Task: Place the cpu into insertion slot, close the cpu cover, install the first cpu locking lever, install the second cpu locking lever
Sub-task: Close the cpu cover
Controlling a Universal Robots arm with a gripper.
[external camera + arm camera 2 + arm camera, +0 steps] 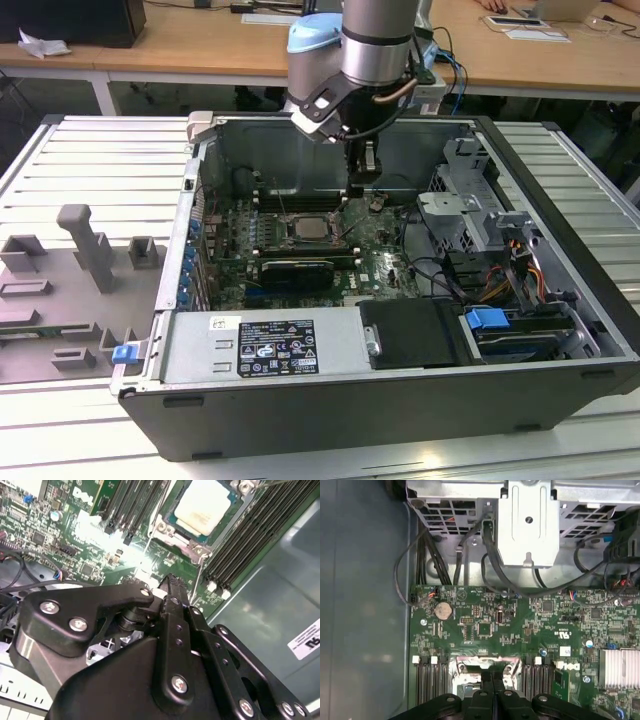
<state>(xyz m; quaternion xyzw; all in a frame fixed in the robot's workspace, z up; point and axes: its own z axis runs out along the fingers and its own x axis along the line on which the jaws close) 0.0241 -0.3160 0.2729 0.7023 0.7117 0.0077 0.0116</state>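
Note:
The cpu point(202, 505), a square chip with a pale metal top, lies in the socket on the green motherboard point(385, 265); it also shows as a grey square, the cpu point(305, 228), in the exterior view. The cpu cover point(176, 536), a silvery frame, lies flat around it. A thin wire lever point(200, 582) runs along the socket's side. My gripper point(362, 188) hangs just above the board, beside the socket on the exterior view's right. Its black fingers point(487, 690) are pressed together with nothing between them, over the cover's edge point(470, 664).
The board sits inside an open computer case point(400, 400). Memory slots point(250, 540) flank the socket. A metal drive cage point(470, 200) with cables point(495, 580) stands at the exterior view's right. A heatsink point(619, 667) and a power supply point(270, 345) are nearby.

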